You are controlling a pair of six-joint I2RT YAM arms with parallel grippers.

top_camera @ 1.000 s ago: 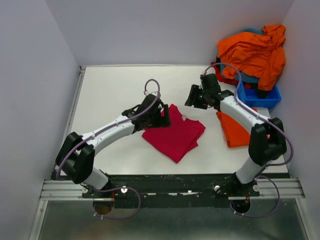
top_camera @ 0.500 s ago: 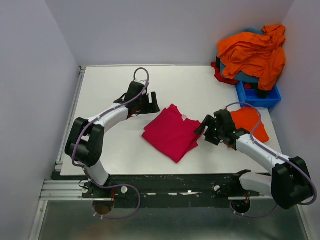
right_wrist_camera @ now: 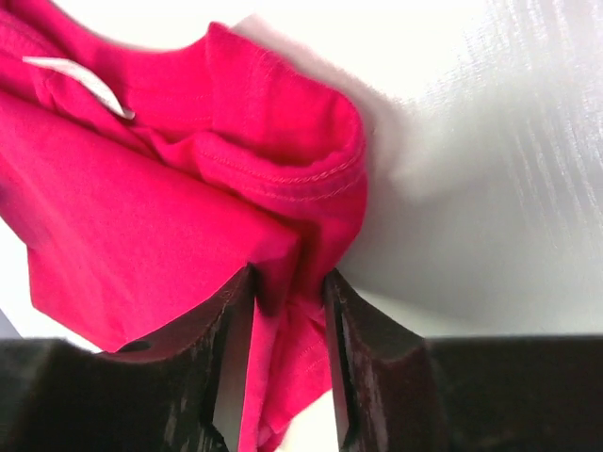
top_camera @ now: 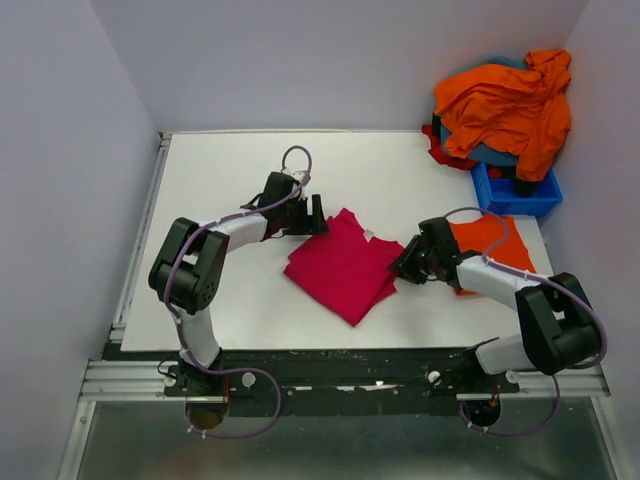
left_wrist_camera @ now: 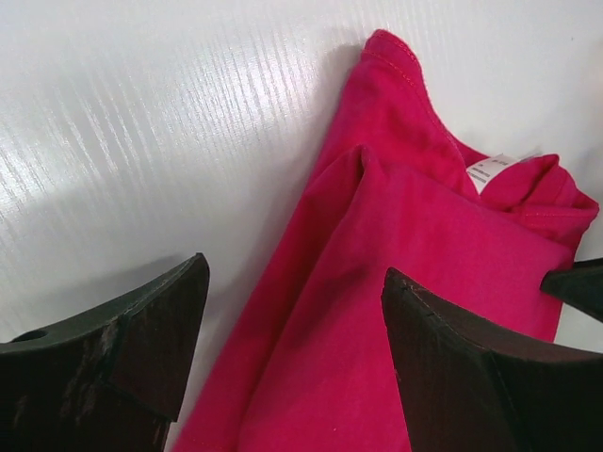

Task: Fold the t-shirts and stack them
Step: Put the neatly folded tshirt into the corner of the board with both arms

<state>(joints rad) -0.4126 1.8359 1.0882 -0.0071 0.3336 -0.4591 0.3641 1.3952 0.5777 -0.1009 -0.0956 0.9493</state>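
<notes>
Your right tool (right_wrist_camera: pixel 289 282) has just swung down from over the back of the bench (top_camera: pixel 220 170) and now sits at the right corner of the magenta t-shirt (top_camera: pixel 345 265). Its fingers are drawn narrow, with a fold of the pink hem pinched between them. The left tool (left_wrist_camera: pixel 294 282), which backed off the cloth half a second ago, has returned to the shirt's upper-left corner. It is spread wide, one finger over bare bench and the other over the fabric, gripping nothing.

The shirt itself has not moved. It lies mid-bench as a folded, skewed square, with its white neck label (left_wrist_camera: pixel 490 169) showing near the far edge. You therefore have one corner secured and the other only lined up.

A folded orange t-shirt (top_camera: pixel 482 238) lies just beyond your right arm, and the unfolded heap of tees (top_camera: pixel 505 100) sits over the blue bin (top_camera: pixel 525 195). Judging from this, you are setting up to square up the pink shirt where it lies.
</notes>
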